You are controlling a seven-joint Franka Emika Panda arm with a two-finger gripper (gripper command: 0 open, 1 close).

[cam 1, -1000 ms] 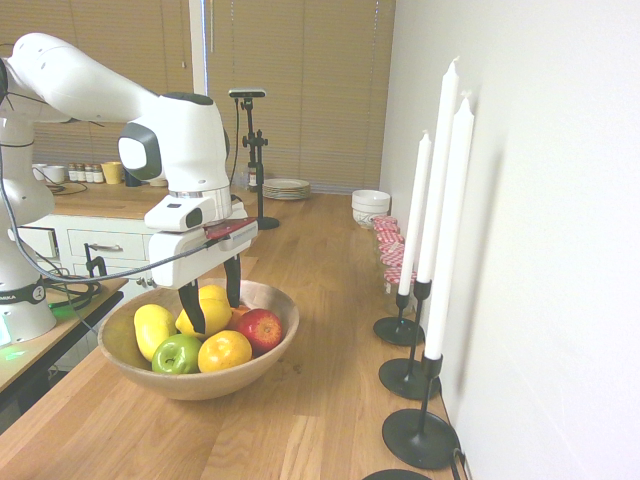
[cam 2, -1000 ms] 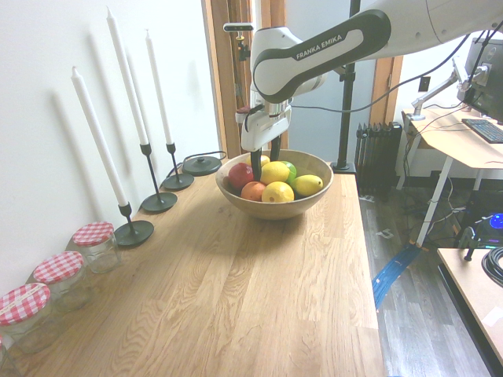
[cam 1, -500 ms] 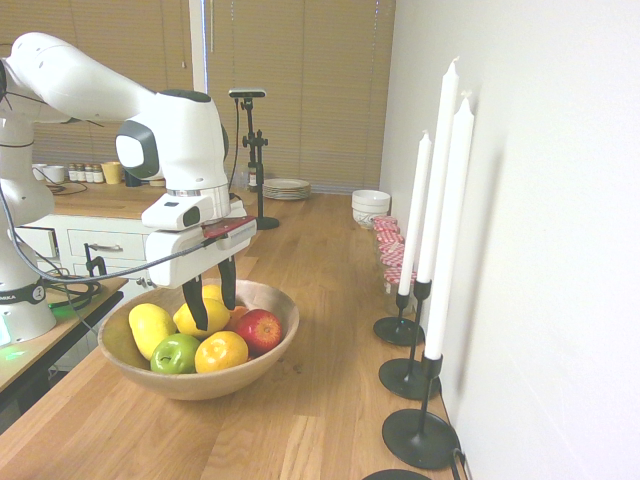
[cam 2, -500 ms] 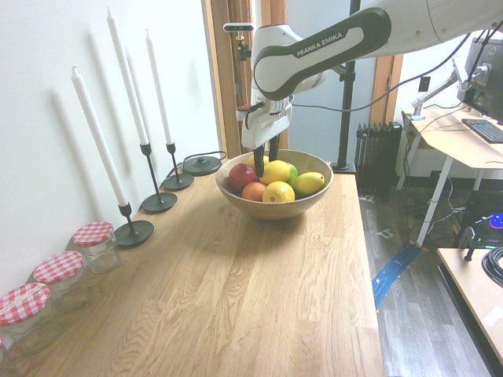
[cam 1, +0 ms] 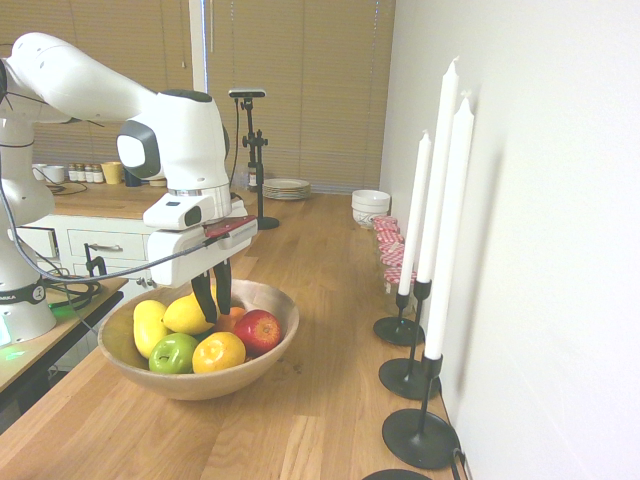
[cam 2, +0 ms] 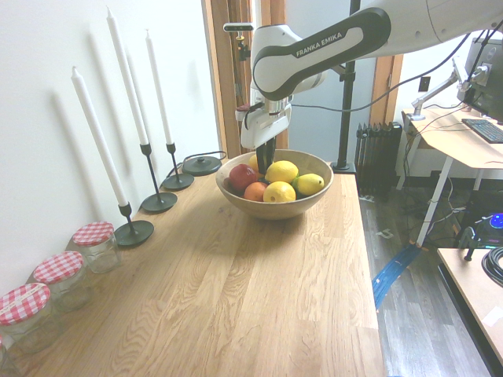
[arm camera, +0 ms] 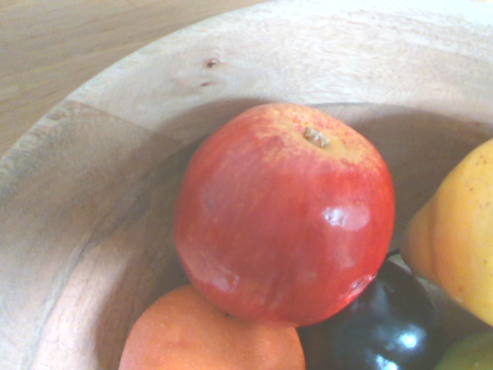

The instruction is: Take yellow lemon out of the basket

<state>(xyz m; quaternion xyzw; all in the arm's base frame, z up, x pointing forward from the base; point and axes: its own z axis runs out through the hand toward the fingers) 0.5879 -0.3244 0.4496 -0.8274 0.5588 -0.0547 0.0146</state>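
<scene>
The yellow lemon (cam 1: 186, 314) (cam 2: 281, 171) lies in the wooden basket (cam 1: 275, 297) (cam 2: 276, 210) among other fruit. My gripper (cam 1: 216, 311) (cam 2: 262, 166) reaches down into the basket right beside the lemon, between it and a red apple (cam 1: 260, 328) (arm camera: 285, 216). Its fingers stand almost together and hold nothing; the lemon rests against the outer side of one finger. A longer pale-yellow fruit (cam 1: 148, 325) and an orange-tinted fruit (cam 1: 218, 352) lie near the basket's front.
A green apple (cam 1: 173, 353) lies in the basket too. Tall white candles in black holders (cam 1: 421, 438) (cam 2: 134, 232) line the wall. Jars with red checked lids (cam 2: 93, 244) stand on the wooden counter. Stacked plates (cam 1: 286, 187) and white bowls (cam 1: 370, 206) sit further back.
The fingers have closed from wide apart to nearly together. The lemon, which sat between them, has slipped out sideways and now lies next to them.
</scene>
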